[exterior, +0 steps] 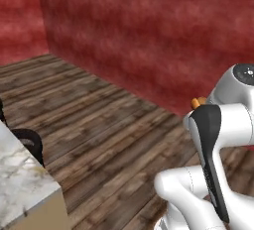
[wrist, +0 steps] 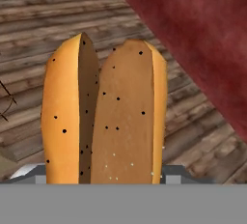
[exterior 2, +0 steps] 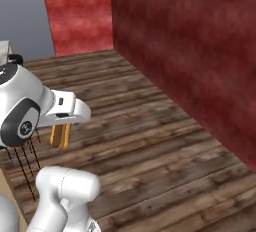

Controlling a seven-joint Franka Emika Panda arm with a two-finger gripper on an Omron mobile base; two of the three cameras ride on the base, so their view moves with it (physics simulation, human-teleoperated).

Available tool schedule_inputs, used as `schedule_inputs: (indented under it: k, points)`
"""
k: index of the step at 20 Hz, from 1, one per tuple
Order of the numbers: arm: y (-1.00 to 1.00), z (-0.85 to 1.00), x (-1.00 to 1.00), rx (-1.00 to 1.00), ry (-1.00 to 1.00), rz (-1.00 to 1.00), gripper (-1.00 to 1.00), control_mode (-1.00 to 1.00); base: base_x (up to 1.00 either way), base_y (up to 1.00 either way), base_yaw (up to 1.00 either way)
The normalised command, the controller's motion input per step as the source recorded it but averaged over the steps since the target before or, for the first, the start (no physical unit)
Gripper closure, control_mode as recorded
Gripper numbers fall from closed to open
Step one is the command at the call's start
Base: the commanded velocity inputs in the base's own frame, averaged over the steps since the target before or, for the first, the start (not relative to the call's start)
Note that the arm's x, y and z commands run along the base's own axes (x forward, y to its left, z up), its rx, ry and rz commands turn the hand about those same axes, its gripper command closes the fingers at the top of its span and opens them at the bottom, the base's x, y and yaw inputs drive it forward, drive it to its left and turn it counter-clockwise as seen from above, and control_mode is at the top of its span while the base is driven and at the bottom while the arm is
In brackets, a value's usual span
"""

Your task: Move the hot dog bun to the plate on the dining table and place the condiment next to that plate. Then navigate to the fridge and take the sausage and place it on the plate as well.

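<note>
the robot's two-finger gripper (exterior 2: 61, 126) is clamped on the split orange-brown hot dog bun (wrist: 103, 117), long axis running straight out from the hand, dead centre in the hand view. the white-grey marble dining table (exterior: 22, 184) sits lower left in the left base view, so the carry probably swings that way; farther off, just plank floor (exterior: 109, 125) and red wall (exterior: 149, 30).

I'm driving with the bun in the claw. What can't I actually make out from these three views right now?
- Claw fingertips: in the hand view the hot dog bun covers them; how they grip is hidden.
- Bun in the left base view: the arm hides all but an orange tip.
- Dining table: cut off by the left base view's left and bottom edges, so what stands on it cannot be told.
- Stool: partly hidden behind the table corner.
</note>
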Motion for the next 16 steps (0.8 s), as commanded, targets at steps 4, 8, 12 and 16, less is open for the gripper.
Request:
schedule_inputs:
  k: [4,8,12,16]
  points:
    - [0.00,0.00,0.00,0.00,0.00,0.00,1.00,1.00,1.00,-0.54,0.41]
    - [0.00,0.00,0.00,0.00,0.00,0.00,1.00,1.00,1.00,-0.41,0.45]
    - [0.00,0.00,0.00,0.00,0.00,0.00,1.00,1.00,1.00,-0.25,0.48]
    - [0.00,0.00,0.00,0.00,0.00,0.00,1.00,1.00,1.00,-0.28,0.51]
